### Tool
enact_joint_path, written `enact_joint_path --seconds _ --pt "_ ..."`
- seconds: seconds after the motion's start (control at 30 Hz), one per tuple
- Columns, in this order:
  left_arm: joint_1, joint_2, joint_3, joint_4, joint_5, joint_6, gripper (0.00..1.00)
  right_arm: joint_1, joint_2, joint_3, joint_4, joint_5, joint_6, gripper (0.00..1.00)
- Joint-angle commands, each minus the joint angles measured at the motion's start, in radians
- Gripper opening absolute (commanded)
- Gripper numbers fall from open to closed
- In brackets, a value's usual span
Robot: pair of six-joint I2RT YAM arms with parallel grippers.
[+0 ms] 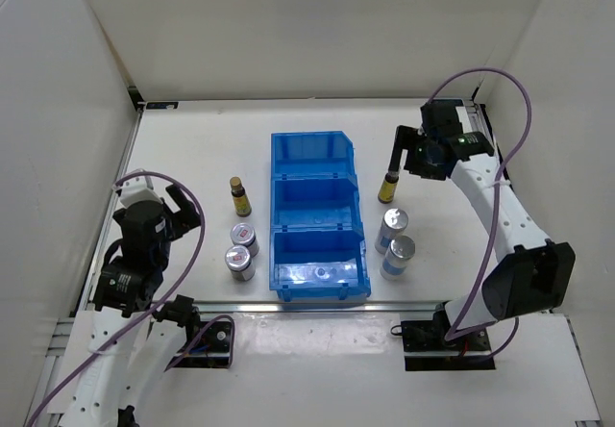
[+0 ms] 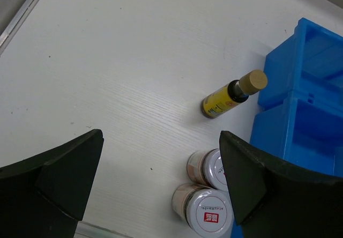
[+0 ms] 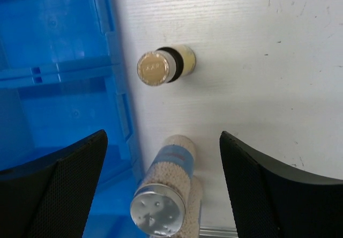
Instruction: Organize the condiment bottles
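Left jaws stand wide with nothing between them, hovering over the bench point(image 1: 192, 148). Ahead of them, toward their right finger, stands one amber bottle point(image 2: 234, 94). Nearer in, just inside that same finger, two silver-lidded jars point(image 2: 209, 168) sit close together. Out past that finger lies the blue bin point(image 1: 317, 215). Right jaws are likewise spread wide and hold nothing. A second amber bottle point(image 3: 165, 66) stands ahead of their tips, roughly on their centre line and apart from both fingers, with two more jars point(image 3: 169, 163) closer in between them. That bottle is upright, its long axis vertical and its tan cap pointing straight up toward the wrist camera. This looks like the approach for a first pick. Next the right jaws would need to come down around the bottle's body below the cap and close squarely, minding the bin wall just beside it.
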Motion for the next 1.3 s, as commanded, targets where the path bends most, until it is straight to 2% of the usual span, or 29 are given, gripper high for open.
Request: enact_joint_path --seconds 0.0,0.2,0.27,0.47,0.5,0.53,0.6,0.63,0.87,0.97,1.1,1.23,1.27 --pt "-0.006 0.009 -0.002 0.012 0.003 -0.008 1.00 0.032 0.024 0.058 0.038 0.077 0.031 0.88" --pt "-0.006 0.039 -0.002 0.012 0.015 -0.008 1.00 0.052 0.130 0.098 0.090 0.146 0.031 0.85" --pt "-0.006 0.064 -0.002 0.012 0.024 -0.008 1.00 0.052 0.172 0.112 0.090 0.146 0.031 0.77" --pt "-0.006 0.052 -0.002 0.012 0.001 0.003 1.00 0.072 0.243 0.112 0.125 0.175 0.031 0.76" --pt "-0.006 0.052 -0.002 0.012 -0.008 0.003 1.00 0.072 0.252 0.112 0.137 0.175 0.019 0.71" --pt "-0.006 0.052 -0.002 0.012 -0.008 0.003 1.00 0.072 0.271 0.124 0.137 0.186 0.019 0.71" --pt "-0.006 0.061 -0.002 0.012 -0.008 0.003 1.00 0.072 0.284 0.135 0.137 0.186 0.010 0.63" --pt "-0.006 0.061 -0.002 0.012 -0.008 0.003 1.00 0.072 0.294 0.135 0.137 0.186 0.010 0.63" --pt "-0.006 0.061 -0.002 0.012 -0.017 0.003 1.00 0.072 0.294 0.115 0.137 0.186 0.010 0.55" --pt "-0.006 0.061 -0.002 0.012 -0.017 0.003 1.00 0.072 0.294 0.115 0.137 0.197 0.010 0.46" --pt "-0.006 0.070 -0.002 0.012 -0.017 0.003 1.00 0.072 0.285 0.106 0.137 0.216 0.010 0.45" --pt "-0.006 0.070 -0.002 0.012 -0.017 0.003 1.00 0.072 0.266 0.095 0.137 0.230 0.010 0.31" --pt "-0.006 0.070 -0.002 0.012 -0.017 0.003 1.00 0.072 0.266 0.095 0.137 0.239 0.010 0.31"
